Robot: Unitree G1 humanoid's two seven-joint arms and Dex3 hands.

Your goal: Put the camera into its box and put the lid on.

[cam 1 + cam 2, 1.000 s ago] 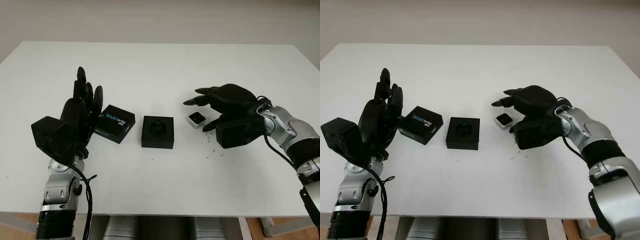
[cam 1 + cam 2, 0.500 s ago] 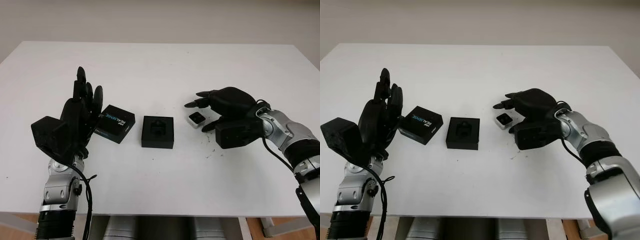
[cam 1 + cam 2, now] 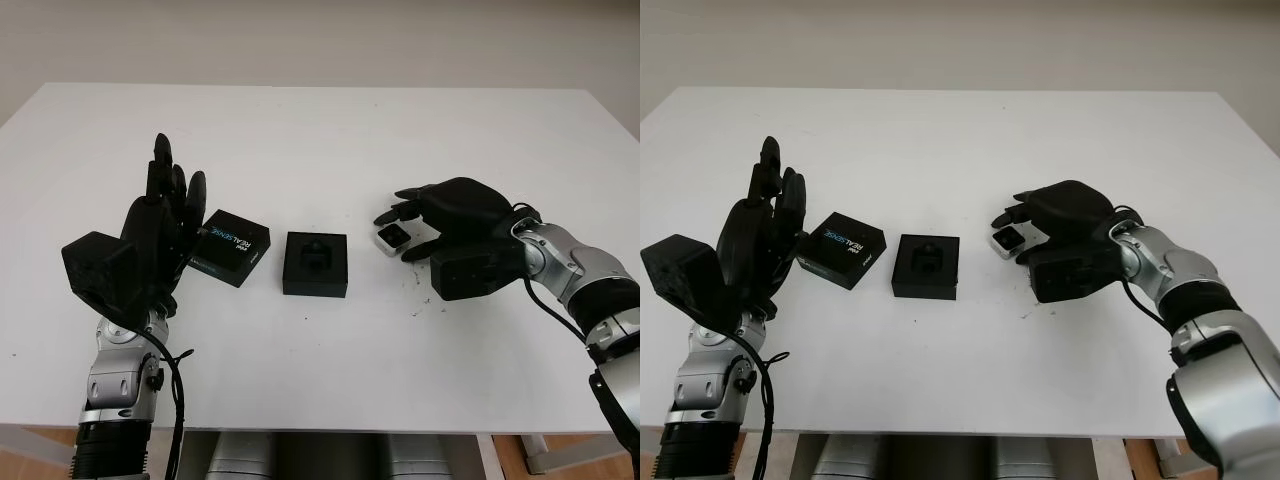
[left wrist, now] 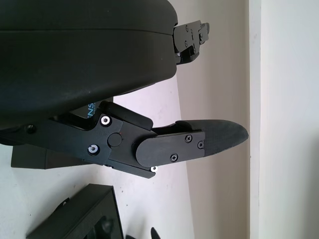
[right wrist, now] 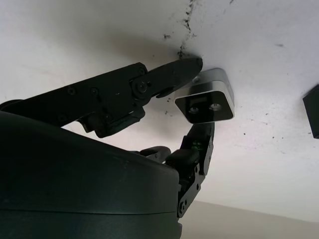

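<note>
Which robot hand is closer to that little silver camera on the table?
The right robot hand: its fingers close around the small silver camera. The left robot hand is raised far off, beyond the open black box.

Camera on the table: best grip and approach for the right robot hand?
Pinch the camera across its two short silver side walls, coming from above on its right, where the right robot hand already brackets it. It lies flat, lens face up, so the sides are the free faces. The open box sits to its left.
</note>
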